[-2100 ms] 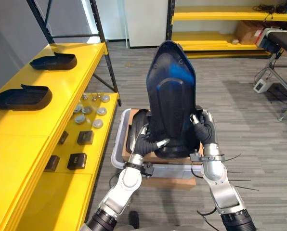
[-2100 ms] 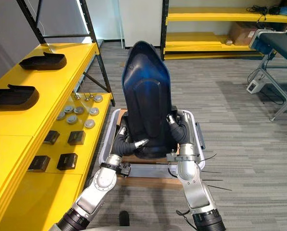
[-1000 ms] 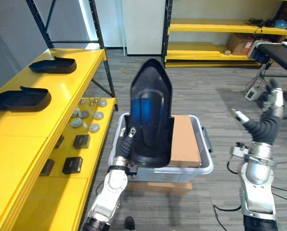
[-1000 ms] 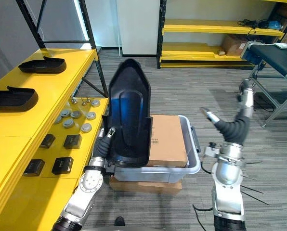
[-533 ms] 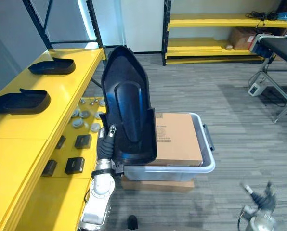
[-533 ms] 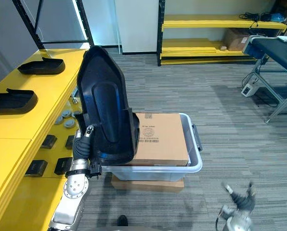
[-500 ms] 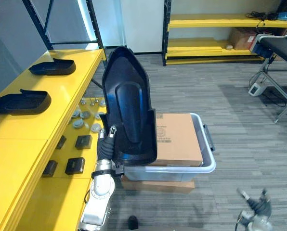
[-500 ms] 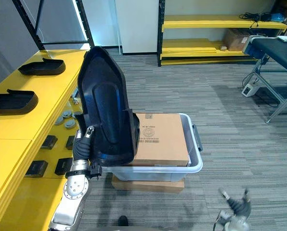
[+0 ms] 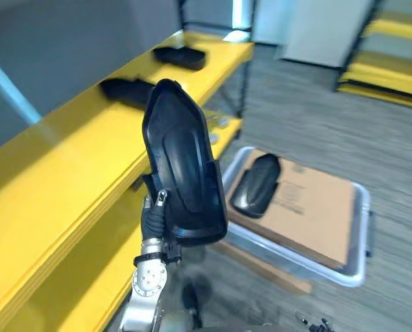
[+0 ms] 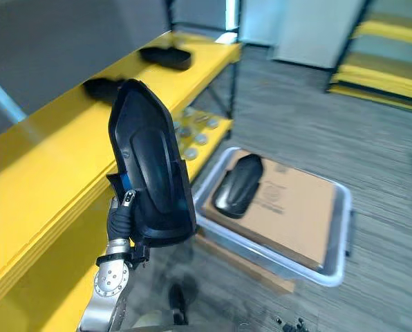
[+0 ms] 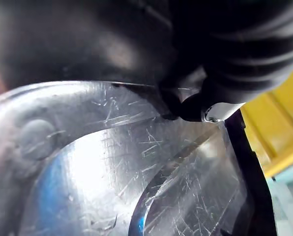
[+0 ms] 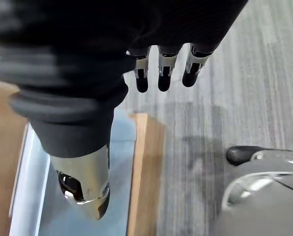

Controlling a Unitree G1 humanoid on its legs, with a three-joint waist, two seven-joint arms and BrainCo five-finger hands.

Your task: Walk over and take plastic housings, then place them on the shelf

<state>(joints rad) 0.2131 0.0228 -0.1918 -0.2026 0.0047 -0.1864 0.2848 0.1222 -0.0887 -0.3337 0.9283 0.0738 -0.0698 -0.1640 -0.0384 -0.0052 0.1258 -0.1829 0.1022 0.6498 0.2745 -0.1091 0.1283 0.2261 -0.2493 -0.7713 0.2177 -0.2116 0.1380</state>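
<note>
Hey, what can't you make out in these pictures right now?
Left hand: in the eye views the held housing hides all of it but the thumb and wrist cover.
Nearer shelf housing and farther shelf housing: blurred, details unreadable.
Grey bin: the cardboard box covers whatever lies inside.
Held housing's back: turned away from the head camera.

yellow shelf (image 9: 68, 159), two black housings (image 9: 180, 57) on top
</note>
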